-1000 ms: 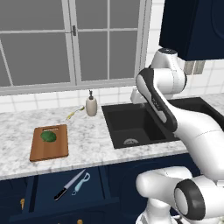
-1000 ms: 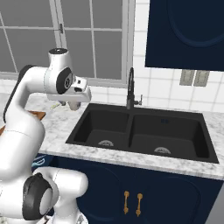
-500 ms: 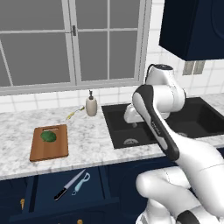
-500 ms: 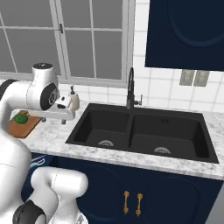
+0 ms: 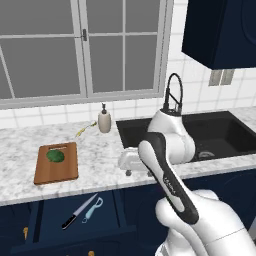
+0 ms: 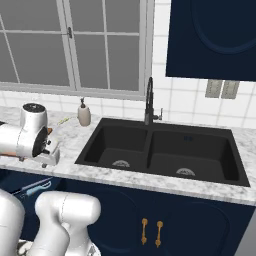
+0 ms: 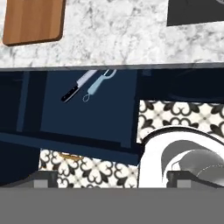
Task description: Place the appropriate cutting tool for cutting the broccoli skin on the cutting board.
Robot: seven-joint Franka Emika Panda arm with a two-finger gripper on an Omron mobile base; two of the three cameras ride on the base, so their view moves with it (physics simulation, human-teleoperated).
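The knife (image 5: 77, 212), black-handled with a silver blade, lies in the open drawer (image 5: 50, 220) below the counter, next to a light blue peeler (image 5: 93, 210). On the counter, left of the drawer's middle, rests the reddish-brown cutting board (image 5: 56, 164) with the dark green broccoli (image 5: 56, 156) on its far half. My gripper (image 5: 131, 170) hangs at the counter's front edge, right of the drawer, pointing down and open, with nothing between its fingers. In the hand view the knife (image 7: 76, 86) and peeler (image 7: 98, 86) lie ahead and the board's corner (image 7: 33, 22) sits top left.
A black double sink (image 5: 200, 135) with a tall faucet (image 5: 172, 95) lies right of the gripper. A soap dispenser (image 5: 104, 120) stands by the window. The marble counter (image 5: 100, 150) runs left to the board. Patterned floor tiles (image 7: 179, 116) show under the drawer.
The arm has swung left and down from over the sink, so the gripper now hangs at the counter's front edge near the open drawer. Knife, peeler, board and broccoli stayed put.
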